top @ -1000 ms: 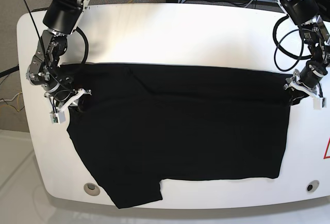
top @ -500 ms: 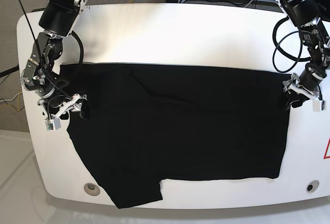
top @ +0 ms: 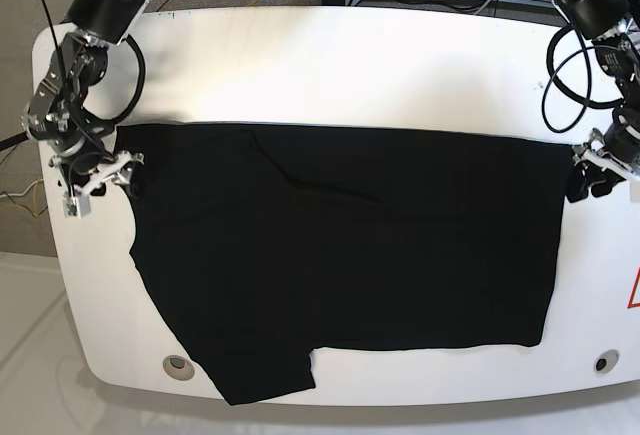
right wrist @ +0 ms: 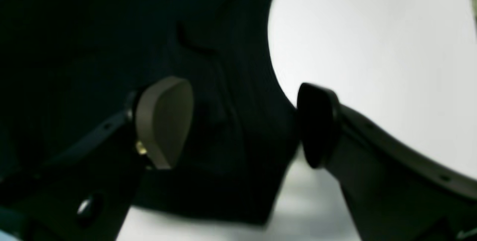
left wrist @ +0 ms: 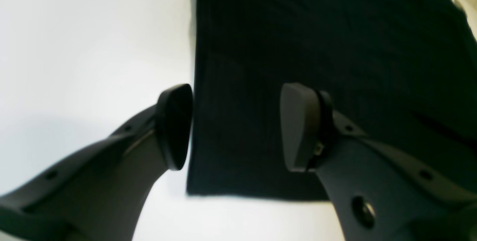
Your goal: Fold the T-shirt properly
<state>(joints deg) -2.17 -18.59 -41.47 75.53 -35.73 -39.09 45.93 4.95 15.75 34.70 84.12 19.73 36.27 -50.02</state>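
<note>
Both jaws stand released at the far corners of the T-shirt [top: 340, 255], which lies halved on the white desk [top: 350, 65], its near-left sleeve unfolded and further folds left.

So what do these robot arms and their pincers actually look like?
Both arms are black and silver metal, with looping black cables. The left gripper and right gripper each have two dark grey curved fingers ending in flat, rounded pads, with small screw holes along them and white fittings at the wrists.
</note>
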